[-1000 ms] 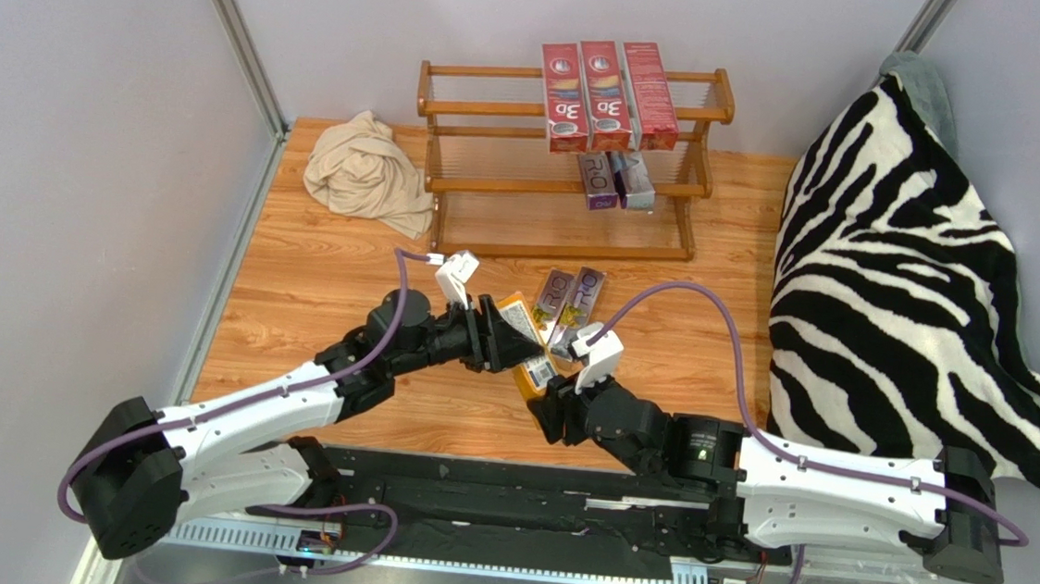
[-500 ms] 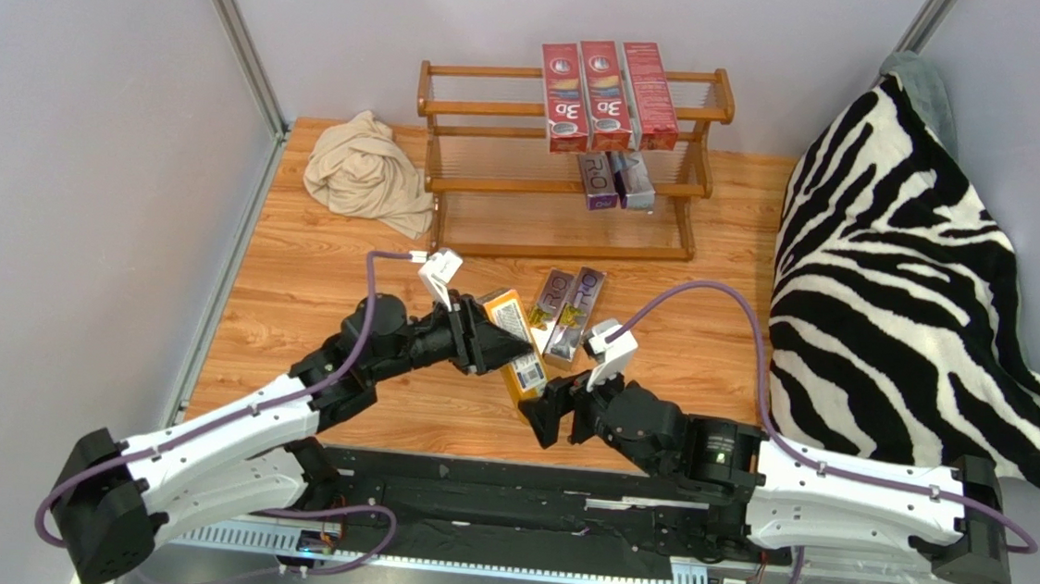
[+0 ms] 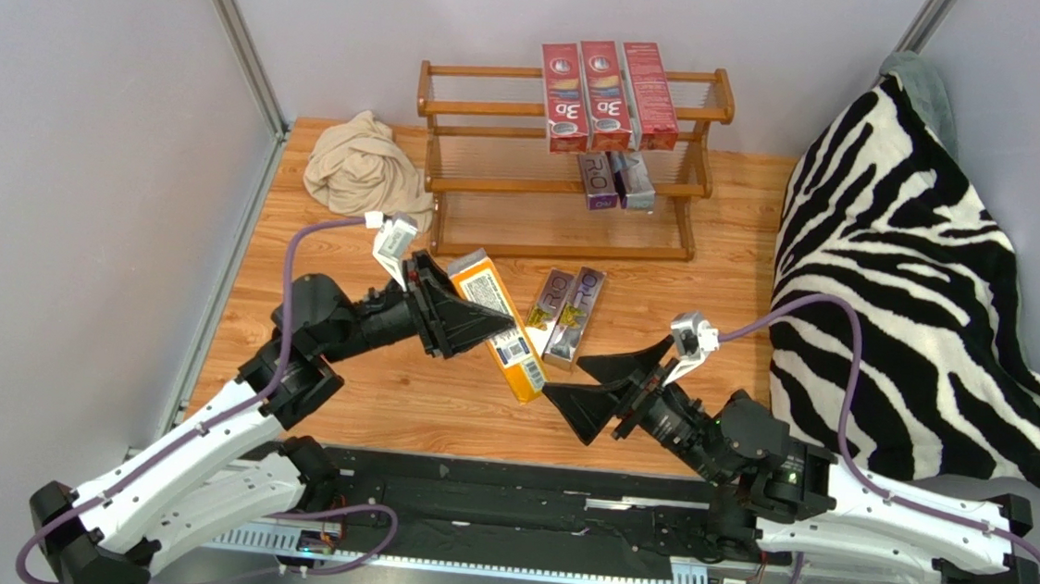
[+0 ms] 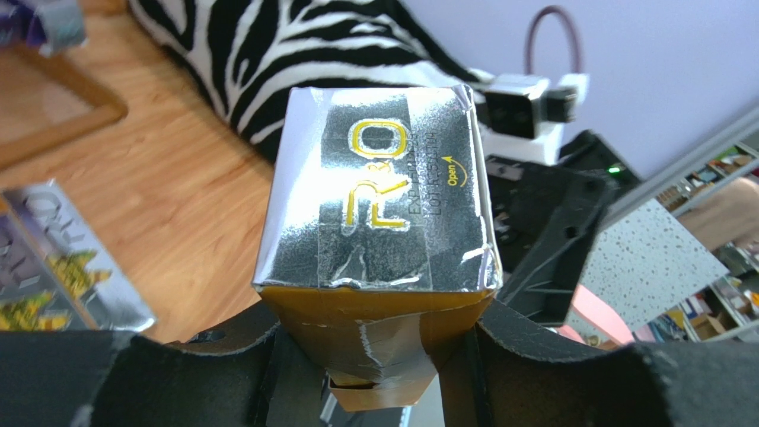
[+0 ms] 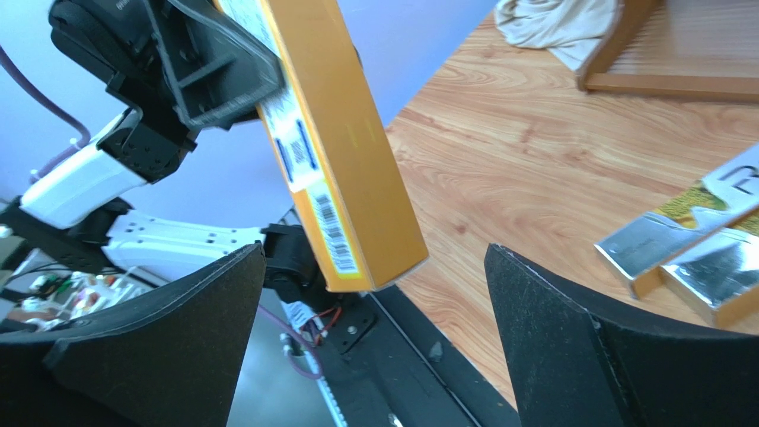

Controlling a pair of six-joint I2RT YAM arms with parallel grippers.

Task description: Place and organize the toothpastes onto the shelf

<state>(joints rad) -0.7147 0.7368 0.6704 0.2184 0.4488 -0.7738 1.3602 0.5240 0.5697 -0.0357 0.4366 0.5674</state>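
Orange carton (image 3: 517,362) within left tool (image 3: 479,322)

White arms (image 3: 207,442) with black joints (image 3: 307,328) trail purple cables (image 3: 293,267).

The silver end flap of the orange carton (image 4: 379,205) carries large gold-outlined letters "RO", and anything before them is lost at the fold; beside them stands the small word "Open" with a curved arrow, next to a line of fine print too blurred to read; the right wrist view shows a barcode on the carton's long side, its digits illegible; on the top tier of the shelf (image 3: 490,71), two red cartons (image 3: 565,97) each bear "3D", upside down to the overhead camera; the silver cartons (image 3: 553,298) lying on the table (image 3: 347,265) show "PRO" lengthwise; the middle-tier cartons (image 3: 599,181) carry lettering too small to read.
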